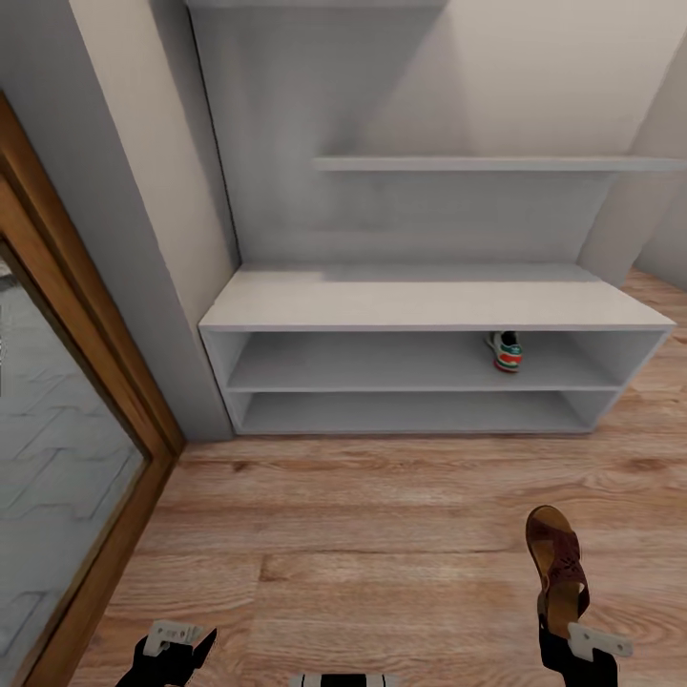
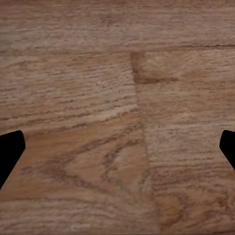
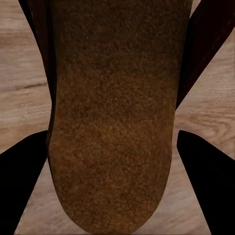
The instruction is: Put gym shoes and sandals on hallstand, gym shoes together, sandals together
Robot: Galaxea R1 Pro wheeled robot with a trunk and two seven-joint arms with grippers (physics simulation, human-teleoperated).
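Note:
The pale grey hallstand (image 1: pixel 429 305) stands ahead against the wall. One white gym shoe (image 1: pixel 505 350) with green stripes sits on its upper open shelf, toward the right. A dark brown sandal (image 1: pixel 558 563) is held above the corridor floor (image 1: pixel 363 534) at the lower right, heel end in my right gripper (image 1: pixel 563 620), which is shut on it. The right wrist view looks along the sandal's tan footbed (image 3: pixel 112 122) between the dark fingers (image 3: pixel 24 181). My left gripper (image 1: pixel 176 649) is low at the bottom left, open over bare planks (image 2: pixel 117 122).
A wood-framed glass door (image 1: pixel 67 448) runs along the left side. A wall shelf (image 1: pixel 496 164) juts out above the bench top. Wood flooring stretches between me and the rack.

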